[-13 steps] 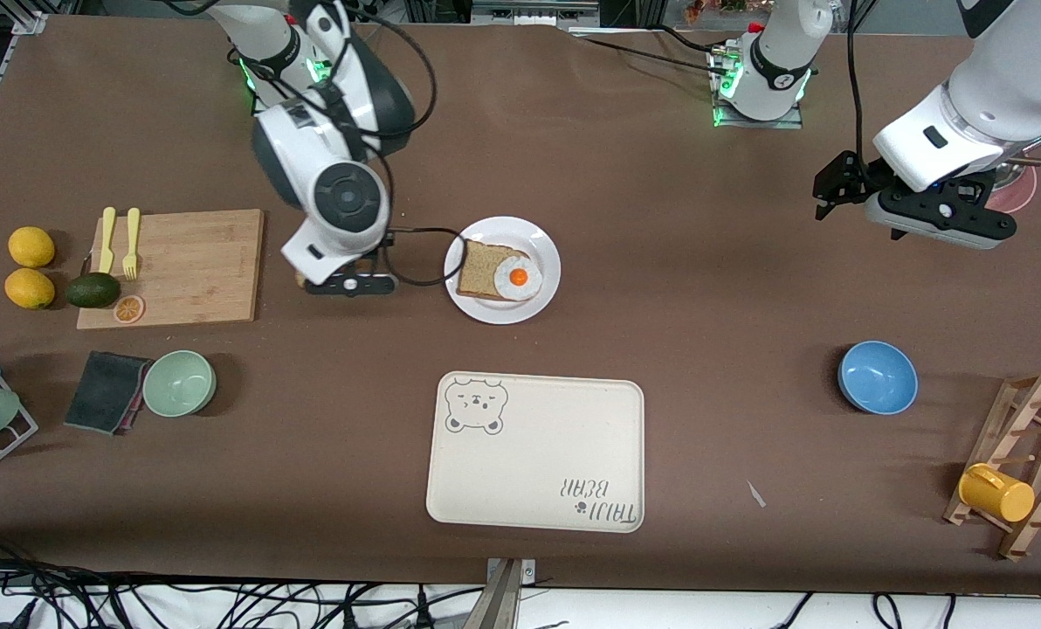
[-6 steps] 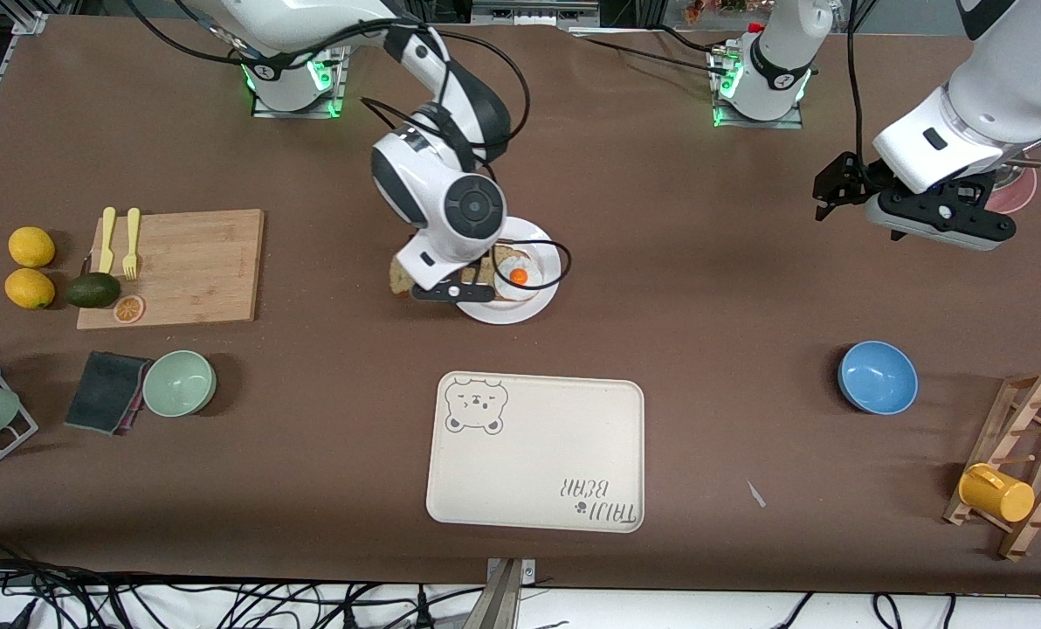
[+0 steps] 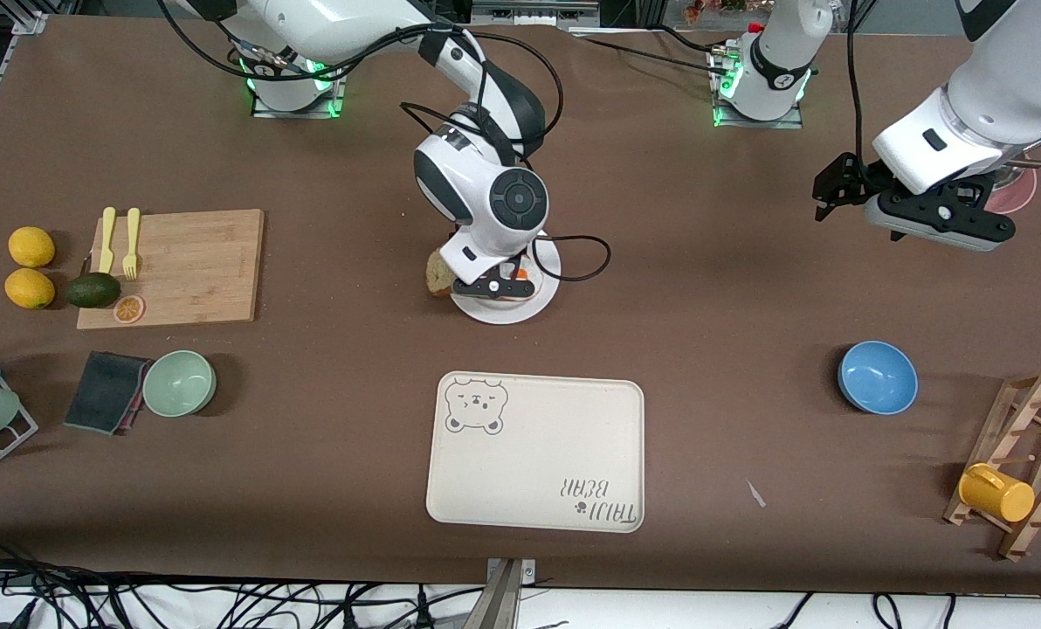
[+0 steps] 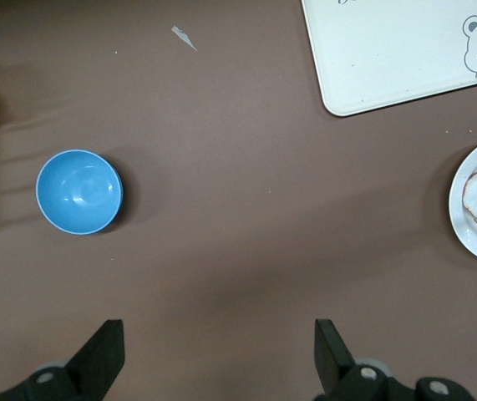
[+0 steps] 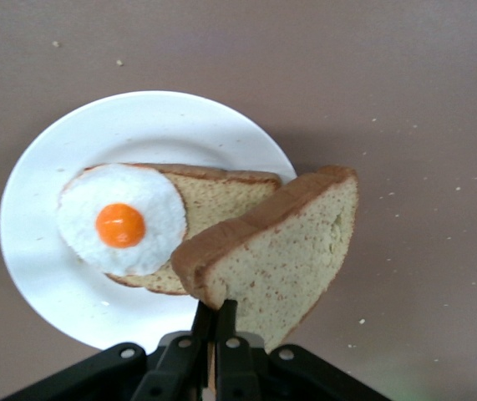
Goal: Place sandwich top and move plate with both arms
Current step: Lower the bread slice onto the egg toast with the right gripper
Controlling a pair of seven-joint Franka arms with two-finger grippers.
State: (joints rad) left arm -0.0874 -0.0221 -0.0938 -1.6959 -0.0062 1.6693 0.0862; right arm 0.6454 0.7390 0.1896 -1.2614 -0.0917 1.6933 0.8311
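Plate (image 5: 46, 276) under and just past right gripper (image 5: 215, 334), not yet moved. Sandwich top (image 5: 288, 251) pinched tight in those fingers (image 5: 225, 330), tilted over egg slice (image 5: 213, 196), unplaced. Left gripper (image 4: 217, 351) waiting, spread wide, empty.

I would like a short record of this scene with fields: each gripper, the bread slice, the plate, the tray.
right gripper: jaws shut on the sandwich top, held over the plate's edge
left gripper: jaws open, empty, waiting above bare table near the blue bowl
sandwich top: tilted, in the air, not yet on the egg
plate: white, holds a bread slice with a fried egg on it
tray: cream, bear print, nothing on it, nearer to the front camera than the plate
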